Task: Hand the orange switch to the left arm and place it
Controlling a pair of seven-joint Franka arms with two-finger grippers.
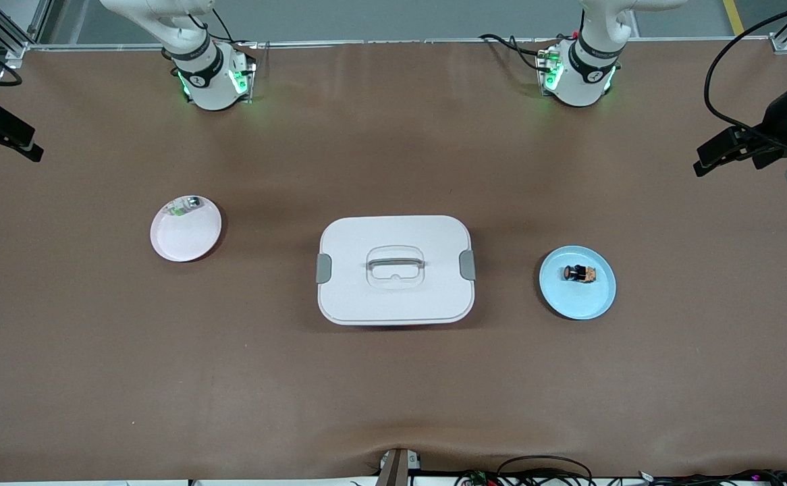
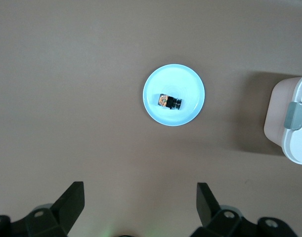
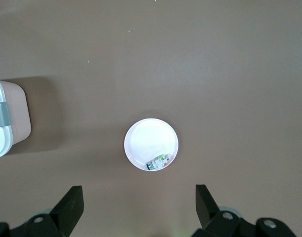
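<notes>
Left hand (image 2: 138,207) wide open, empty, high over blue plate (image 1: 596,300); right hand (image 3: 138,207) same over pink plate (image 1: 181,239). Orange switch (image 1: 580,274) on blue plate, w/ box (image 1: 395,270) btwn plates mid-counter (image 1: 393,391).

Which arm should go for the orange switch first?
Left. The orange switch lies on the blue plate at its end of the table, in view ahead of its open pincer; the box separates the right arm from it.

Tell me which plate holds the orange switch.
The blue plate, toward the left arm's end of the table, holds the orange switch; the pink plate carries a silvery-green part.
</notes>
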